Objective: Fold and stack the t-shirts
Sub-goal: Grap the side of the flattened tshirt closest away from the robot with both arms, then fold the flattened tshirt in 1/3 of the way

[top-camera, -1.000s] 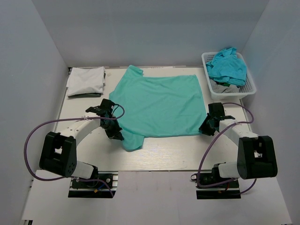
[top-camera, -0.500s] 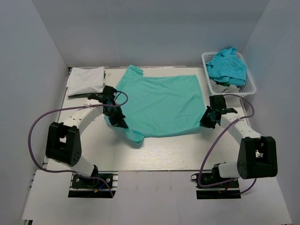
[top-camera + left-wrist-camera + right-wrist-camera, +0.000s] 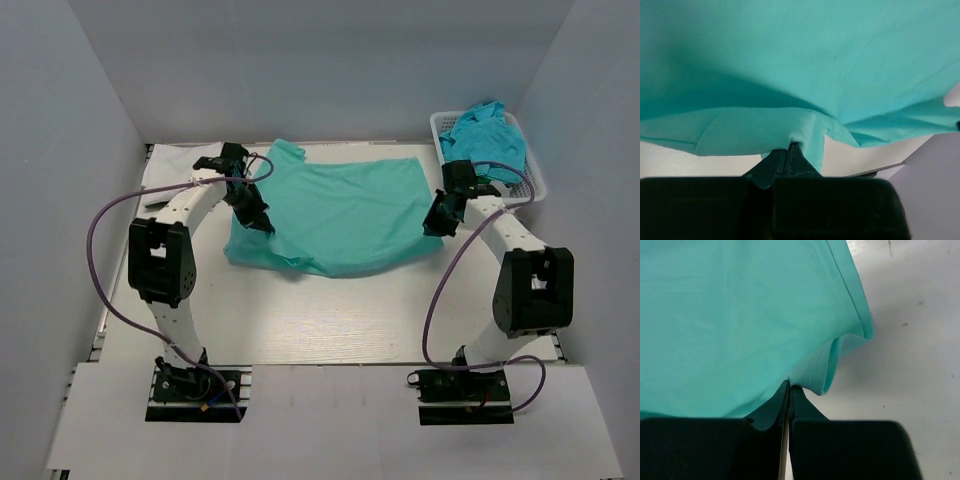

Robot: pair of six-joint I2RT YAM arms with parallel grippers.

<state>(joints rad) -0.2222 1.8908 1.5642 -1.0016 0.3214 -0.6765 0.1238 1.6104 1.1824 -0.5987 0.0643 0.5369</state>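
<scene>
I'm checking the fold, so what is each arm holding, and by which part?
Both hold the teal t-shirt: the left gripper pinches its edge by the near sleeve, the right gripper its near hem corner.

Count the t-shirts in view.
At least 4: a teal tee spread mid-table; a white tee folded on top of a dark one at back left; a turquoise tee in the basket, with more cloth under it.

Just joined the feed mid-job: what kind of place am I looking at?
Probably a lab test cell: a pale table boxed in by plain grey walls, with a teal t-shirt and a white basket on it.
</scene>
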